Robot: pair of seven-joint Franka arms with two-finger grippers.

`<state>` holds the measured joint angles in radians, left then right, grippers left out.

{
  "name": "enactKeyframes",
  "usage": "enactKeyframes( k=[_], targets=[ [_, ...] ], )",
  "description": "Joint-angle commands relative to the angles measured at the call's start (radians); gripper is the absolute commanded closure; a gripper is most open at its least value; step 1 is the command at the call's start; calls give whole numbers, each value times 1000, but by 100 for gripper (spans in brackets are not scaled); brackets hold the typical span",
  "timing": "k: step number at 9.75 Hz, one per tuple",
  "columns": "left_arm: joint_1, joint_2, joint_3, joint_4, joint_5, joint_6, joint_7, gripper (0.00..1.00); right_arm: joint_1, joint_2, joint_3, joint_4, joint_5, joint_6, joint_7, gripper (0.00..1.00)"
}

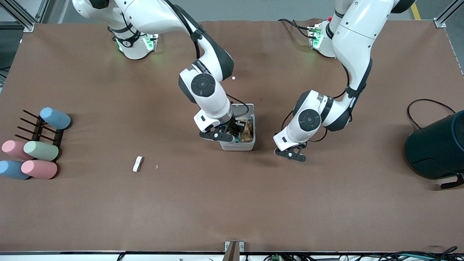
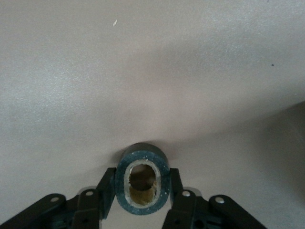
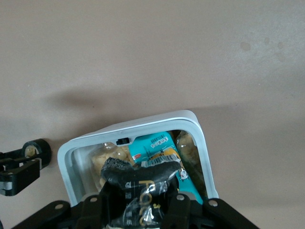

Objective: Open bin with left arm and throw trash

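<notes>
Both arms at the open bin (image 1: 237, 145)

Right gripper (image 3: 143, 202) pinches the black wrapper (image 3: 138, 179) over it; left gripper (image 2: 142, 191) beside closes around the tape roll (image 2: 142, 179), seemingly just off the table (image 1: 232, 203).

The left arm (image 1: 349, 50) comes down from its base and bends at the elbow, so its wrist tilts low over the table. The left gripper (image 1: 294, 153) hangs just above the surface, its fingers (image 2: 106, 188) closing in on both sides of the tape roll (image 2: 142, 179). The right arm (image 1: 174, 21) reaches out and folds steeply downward. The right gripper (image 1: 232, 131) sits over the open bin (image 1: 237, 146), apparently clamped on the crumpled black wrapper (image 3: 138, 183).
</notes>
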<state>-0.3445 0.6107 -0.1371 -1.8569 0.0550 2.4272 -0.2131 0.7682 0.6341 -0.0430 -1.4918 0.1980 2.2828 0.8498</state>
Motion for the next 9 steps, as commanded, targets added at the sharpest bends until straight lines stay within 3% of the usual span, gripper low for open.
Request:
enactKeyframes(
  k=[1,2,4,5,6,9],
  targets=[
    [4,-81,1,-22,19,-5,-11,100,11,-1,-11,-8,11,-14,-17,85],
    [5,-106,-1,-15,19,-5,-15,100,11,-1,-11,-8,11,-16,-15,79],
    [2,-149,-4,8,19,-13,-17,100,10,-2,-12,-7,9,-49,-12,40],
    [-1,-155,-7,43,17,-70,-19,100,0,-5,-14,1,9,-74,-12,38],
    [-7,-166,-7,89,9,-135,-19,100,0,-11,-17,5,6,-101,-12,22],
    [-7,-170,-53,220,-4,-322,-79,100,3,-24,-18,8,-3,-141,-11,5]
  ],
)
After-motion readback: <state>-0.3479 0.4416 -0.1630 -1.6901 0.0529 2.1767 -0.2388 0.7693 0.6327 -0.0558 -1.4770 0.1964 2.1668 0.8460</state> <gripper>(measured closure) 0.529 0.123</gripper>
